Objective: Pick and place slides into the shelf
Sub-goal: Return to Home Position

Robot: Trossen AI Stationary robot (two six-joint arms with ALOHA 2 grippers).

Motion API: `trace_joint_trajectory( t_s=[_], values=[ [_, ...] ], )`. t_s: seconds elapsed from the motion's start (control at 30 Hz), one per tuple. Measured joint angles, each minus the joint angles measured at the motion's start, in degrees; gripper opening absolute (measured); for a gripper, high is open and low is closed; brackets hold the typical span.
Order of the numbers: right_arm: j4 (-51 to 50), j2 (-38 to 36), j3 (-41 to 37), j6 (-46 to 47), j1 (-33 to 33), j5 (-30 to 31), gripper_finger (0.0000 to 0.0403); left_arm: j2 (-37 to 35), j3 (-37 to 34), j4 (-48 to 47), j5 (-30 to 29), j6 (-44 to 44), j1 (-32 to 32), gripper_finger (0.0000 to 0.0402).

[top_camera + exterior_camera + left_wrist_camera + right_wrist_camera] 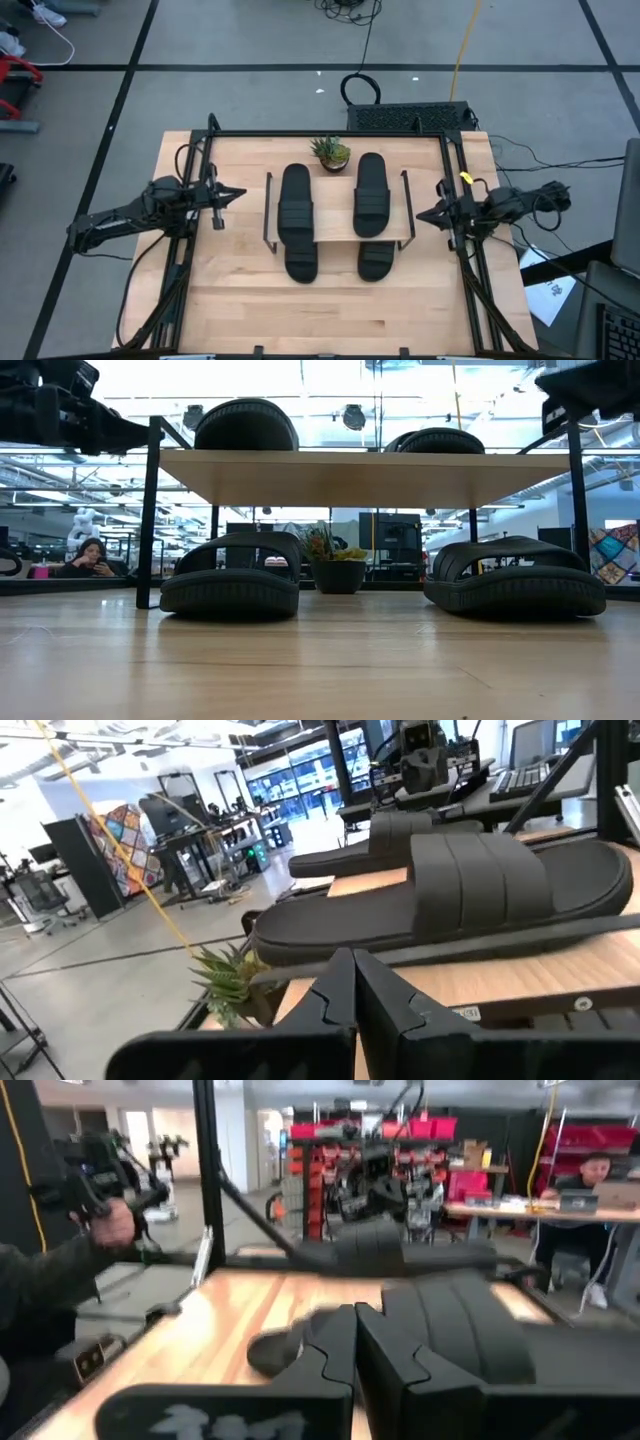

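Observation:
The shelf stands mid-table, a light plank on black side frames. Two black slides lie side by side on its plank top. Two more slides rest on their soles on the table under the plank, their near ends poking out toward the near edge. My left gripper hovers shut to the left of the shelf, pointing level at it. My right gripper hovers shut to its right, likewise level. Both hold nothing.
A small potted plant stands on the table at the shelf's far side, between the two upper slides. A black metal frame runs along the table's far and side edges. Bare wood lies in front of the shelf. A seated person shows far behind.

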Motion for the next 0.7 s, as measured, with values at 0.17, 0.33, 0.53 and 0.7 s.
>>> trace_joint_trajectory(
  t_s=[0.17,0.33,0.53,0.7],
  values=[
    [0.3,-0.4,-1.8,0.7,0.0,-2.0,0.0000,0.0,-1.9,-0.2,0.1,-0.6,0.0,0.0000],
    [1.3,-0.4,-3.1,1.3,0.0,-6.3,0.0000,0.0,-2.4,-1.1,0.1,-1.3,0.0,0.0000],
    [1.8,-0.4,-5.6,1.4,0.0,-9.5,0.0000,0.0,-2.4,-3.9,2.4,-1.6,-0.1,0.0000],
    [2.9,-0.4,-7.1,1.2,0.0,-9.4,0.0000,0.0,-4.4,-1.2,5.6,-2.8,-0.1,0.0000]
  ],
)
